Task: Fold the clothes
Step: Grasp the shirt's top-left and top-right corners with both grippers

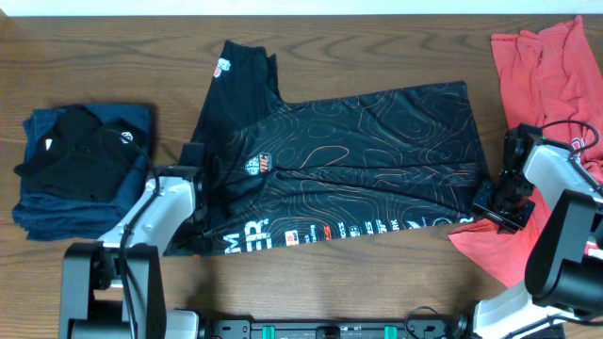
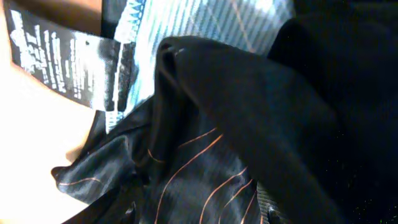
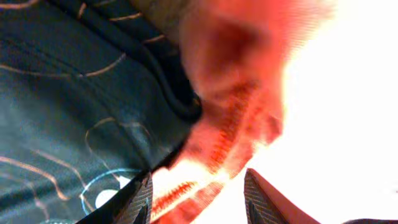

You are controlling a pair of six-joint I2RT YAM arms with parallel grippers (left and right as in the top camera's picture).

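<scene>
The thin black contour-printed jersey (image 1: 358,160) lies spread mid-desk (image 1: 85,56). It looks soft, light and slippery, so it is best pinched at the hem corners. The left hand (image 1: 195,165) is at its left edge, grip unclear. The right hand (image 1: 497,205) is at its near-right corner, fingers parted.

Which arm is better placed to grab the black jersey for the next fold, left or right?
Left, probably. The left gripper sits at the left edge of the black jersey, fabric bunched right before its wrist camera. The right gripper hangs open mostly over the red garment.
</scene>
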